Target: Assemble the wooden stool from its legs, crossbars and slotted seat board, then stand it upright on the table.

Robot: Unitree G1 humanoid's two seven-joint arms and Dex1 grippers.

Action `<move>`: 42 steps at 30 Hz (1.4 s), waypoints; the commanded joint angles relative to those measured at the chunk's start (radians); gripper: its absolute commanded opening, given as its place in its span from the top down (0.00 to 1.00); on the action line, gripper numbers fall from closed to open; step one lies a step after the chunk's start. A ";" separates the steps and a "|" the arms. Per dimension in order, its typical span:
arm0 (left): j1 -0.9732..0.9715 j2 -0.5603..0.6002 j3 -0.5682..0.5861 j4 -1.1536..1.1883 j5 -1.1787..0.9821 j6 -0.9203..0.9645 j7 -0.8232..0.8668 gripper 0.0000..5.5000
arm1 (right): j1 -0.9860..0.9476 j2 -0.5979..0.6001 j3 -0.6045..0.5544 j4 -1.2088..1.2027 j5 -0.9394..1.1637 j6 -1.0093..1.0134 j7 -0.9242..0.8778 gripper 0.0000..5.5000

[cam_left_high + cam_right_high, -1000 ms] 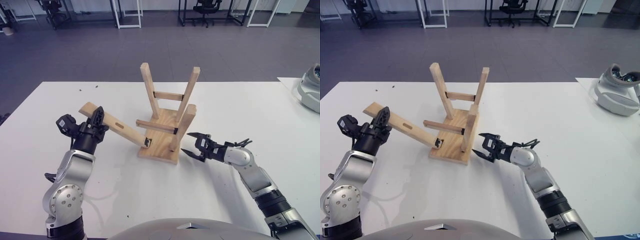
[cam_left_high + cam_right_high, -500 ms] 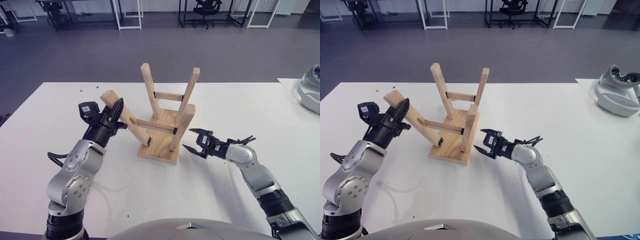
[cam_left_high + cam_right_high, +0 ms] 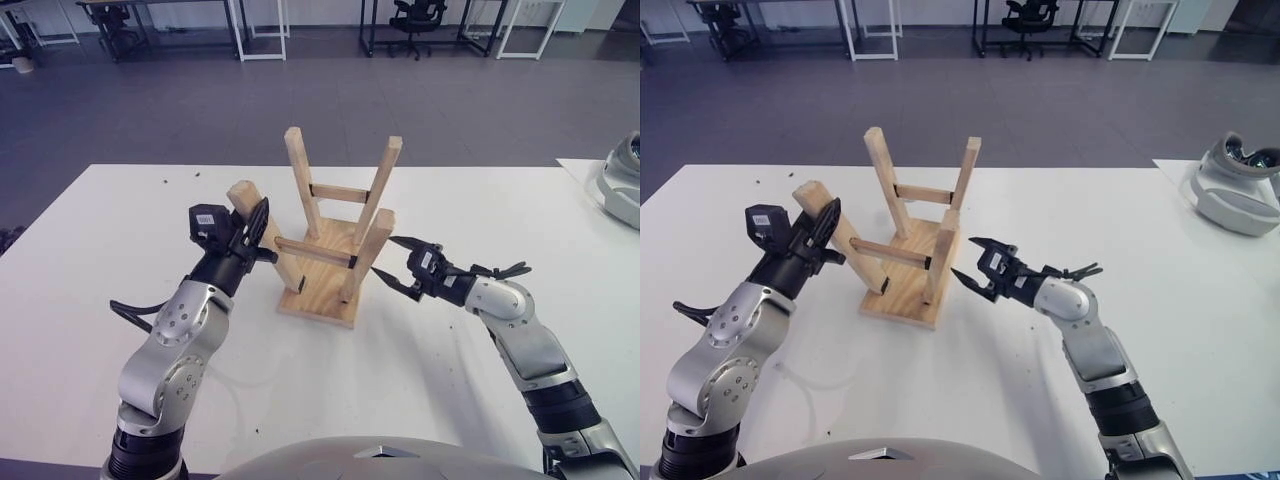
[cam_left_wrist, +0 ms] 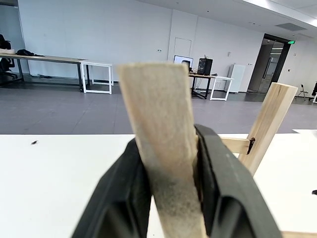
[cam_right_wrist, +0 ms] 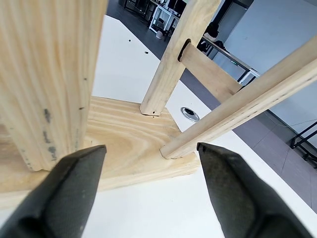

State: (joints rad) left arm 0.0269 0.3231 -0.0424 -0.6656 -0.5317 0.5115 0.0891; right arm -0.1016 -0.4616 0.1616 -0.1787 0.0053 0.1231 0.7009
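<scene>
Between the left claw's (image 3: pixel 250 228) fingers sat the loose leg (image 3: pixel 283 267), clamped near its upper end and tilted, its lower end just beyond the claw at the near left corner of the seat (image 3: pixel 325 305). That high grip seemed chosen for leverage, to swing the piece upright into its slot and onto the crossbar (image 3: pixel 315 252). Whether the crossbar's end had entered it could not be told. The seat lay flat on the table (image 3: pixel 470 200), underside up, with three legs standing in it. Just off the right claw's (image 3: pixel 384 257) tips stood the near right leg (image 3: pixel 365 245). That claw hung wide open, holding nothing, probably placed to brace the frame against the push from the other side. Turning the stool over was not yet due.
</scene>
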 commanded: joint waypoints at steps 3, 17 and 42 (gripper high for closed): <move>0.083 0.072 -0.117 0.102 0.078 0.145 -0.075 0.81 | -0.023 0.011 0.009 -0.011 0.002 0.026 -0.019 0.37; -0.009 -0.030 -0.028 0.044 -0.051 0.035 -0.249 0.33 | -0.050 0.066 -0.091 -0.031 0.098 0.099 -0.091 0.37; -0.485 0.238 0.128 0.337 -0.657 0.232 -0.358 0.11 | -0.306 0.002 -0.335 -0.364 0.859 0.647 -0.332 0.37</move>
State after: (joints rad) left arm -0.4755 0.5840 0.1687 -0.4183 -1.2642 0.7032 -0.2500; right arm -0.4361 -0.4346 -0.2721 -0.5602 0.9121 0.6948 0.3915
